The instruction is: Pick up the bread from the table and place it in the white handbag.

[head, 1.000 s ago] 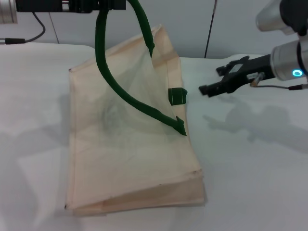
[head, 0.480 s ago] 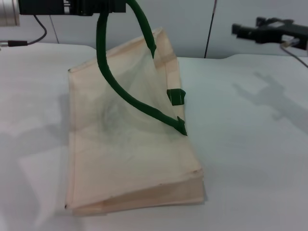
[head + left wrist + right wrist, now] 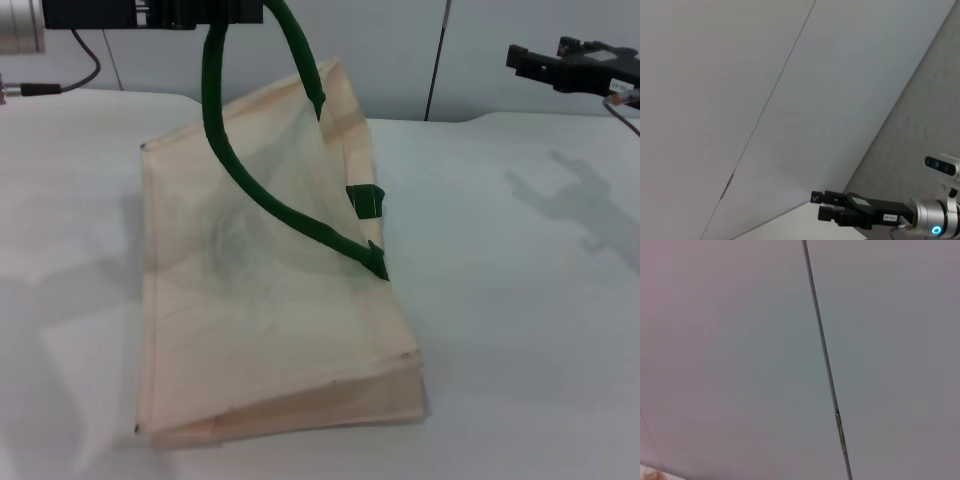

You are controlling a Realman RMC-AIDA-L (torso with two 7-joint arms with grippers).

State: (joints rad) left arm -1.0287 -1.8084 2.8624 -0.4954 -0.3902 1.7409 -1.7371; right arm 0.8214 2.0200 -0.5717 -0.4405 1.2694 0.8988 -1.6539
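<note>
The white handbag (image 3: 270,330) lies on the table (image 3: 520,300) with its upper side pulled up like a tent. One dark green handle (image 3: 260,195) runs taut up to my left gripper (image 3: 235,10) at the top edge of the head view, which is shut on it. The bread is hidden; only a faint dim patch shows through the fabric. My right gripper (image 3: 515,55) hangs high at the far right, well away from the bag, open and holding nothing. It also shows in the left wrist view as the right gripper (image 3: 816,205).
A short green stub of the other handle (image 3: 367,200) sticks out at the bag's right edge. A black cable (image 3: 85,65) hangs from my left arm at the back left. A grey wall with a vertical seam (image 3: 437,60) stands behind the table.
My right gripper has risen and drawn back from beside the bag's mouth to the upper right. The bag and the left gripper have stayed put.
</note>
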